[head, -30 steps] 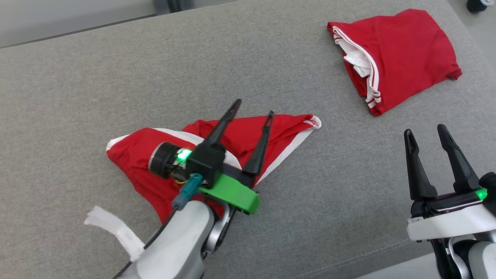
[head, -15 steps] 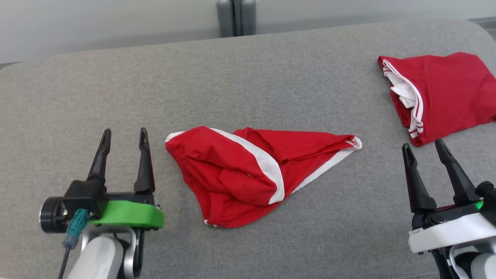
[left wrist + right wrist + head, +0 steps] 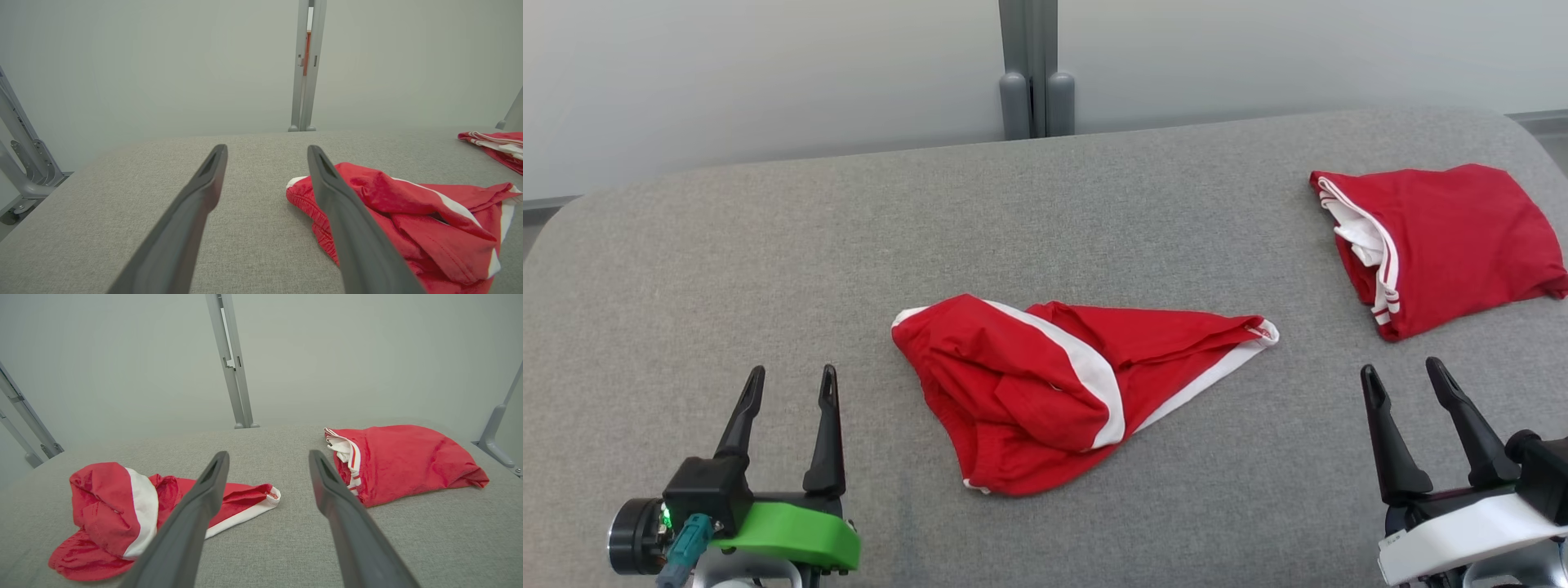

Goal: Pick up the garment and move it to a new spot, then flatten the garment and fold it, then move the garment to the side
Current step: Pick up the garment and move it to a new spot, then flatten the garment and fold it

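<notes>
grey fabric-covered surface (image 3: 768,269), rounded at its far corners. item one: crumpled red garment (image 3: 1029,400) with white trim, lying near the middle of the surface, between the two grippers and touched by neither; one end is bunched, the other drawn out to a point toward the robot's right. item two: folded red garment (image 3: 1462,245), white-striped edges facing the crumpled one, at the far right and well apart from it. left gripper (image 3: 792,374), green-collared, lower left, fingers spread apart and empty, near the crumpled garment's bunched end. right gripper (image 3: 1401,369), white-collared, lower right, fingers likewise apart and empty, near the front edge of the folded piece. grey upright post (image 3: 1029,73) behind the far edge, against a pale wall. left wrist view adds: a gathered elastic hem on the bunched end, and grey metal frame struts (image 3: 20,163) off the surface's left end. right wrist view adds: the bunched end standing up as a rounded heap, the folded piece puffed rather than flat, and a grey bracket (image 3: 496,433) beyond the right end.
</notes>
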Motion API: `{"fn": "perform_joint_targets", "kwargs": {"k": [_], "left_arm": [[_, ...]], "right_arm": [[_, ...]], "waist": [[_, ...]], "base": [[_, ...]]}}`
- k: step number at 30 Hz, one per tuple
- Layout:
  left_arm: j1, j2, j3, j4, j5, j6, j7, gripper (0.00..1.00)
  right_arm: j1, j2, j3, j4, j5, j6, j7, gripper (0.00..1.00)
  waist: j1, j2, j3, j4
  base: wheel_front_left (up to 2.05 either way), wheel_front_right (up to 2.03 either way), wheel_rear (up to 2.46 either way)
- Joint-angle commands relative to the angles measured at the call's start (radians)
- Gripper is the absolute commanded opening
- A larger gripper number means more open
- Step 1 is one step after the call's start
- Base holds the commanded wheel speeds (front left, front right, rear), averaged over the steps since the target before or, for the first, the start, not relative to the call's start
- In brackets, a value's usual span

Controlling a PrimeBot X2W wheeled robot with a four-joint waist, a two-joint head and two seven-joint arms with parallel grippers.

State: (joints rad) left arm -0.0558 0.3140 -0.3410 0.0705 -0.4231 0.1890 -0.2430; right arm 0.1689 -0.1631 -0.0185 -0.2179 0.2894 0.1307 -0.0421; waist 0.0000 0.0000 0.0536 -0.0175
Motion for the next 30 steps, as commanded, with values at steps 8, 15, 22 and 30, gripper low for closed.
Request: {"fn": "perform_joint_targets", "kwargs": {"k": [8, 15, 22, 30], "left_arm": [[0.037, 0.015, -0.006, -0.019, -0.006, 0.009, 0.011, 1.00], [0.034, 0.020, -0.009, -0.024, 0.000, 0.014, 0.007, 1.00], [0.004, 0.022, -0.013, -0.035, 0.007, 0.011, 0.002, 1.00], [-0.092, 0.001, -0.042, -0.051, 0.038, -0.005, -0.001, 1.00]], "right_arm": [[0.030, 0.011, -0.004, -0.010, -0.008, 0.000, 0.013, 1.00], [0.023, 0.014, -0.007, -0.012, -0.010, 0.000, 0.011, 1.00], [0.011, 0.005, -0.003, -0.012, -0.010, 0.000, 0.021, 1.00], [-0.069, -0.046, 0.120, 0.068, 0.024, 0.000, 0.049, 1.00]], "waist": [[0.0000, 0.0000, -0.025, -0.005], [0.0000, 0.0000, -0.021, -0.004], [0.0000, 0.0000, 0.002, 0.010], [0.0000, 0.0000, 0.108, 0.073]], "base": [[0.00, 0.00, 0.00], [0.00, 0.00, 0.00], [0.00, 0.00, 0.00], [0.00, 0.00, 0.00]]}}
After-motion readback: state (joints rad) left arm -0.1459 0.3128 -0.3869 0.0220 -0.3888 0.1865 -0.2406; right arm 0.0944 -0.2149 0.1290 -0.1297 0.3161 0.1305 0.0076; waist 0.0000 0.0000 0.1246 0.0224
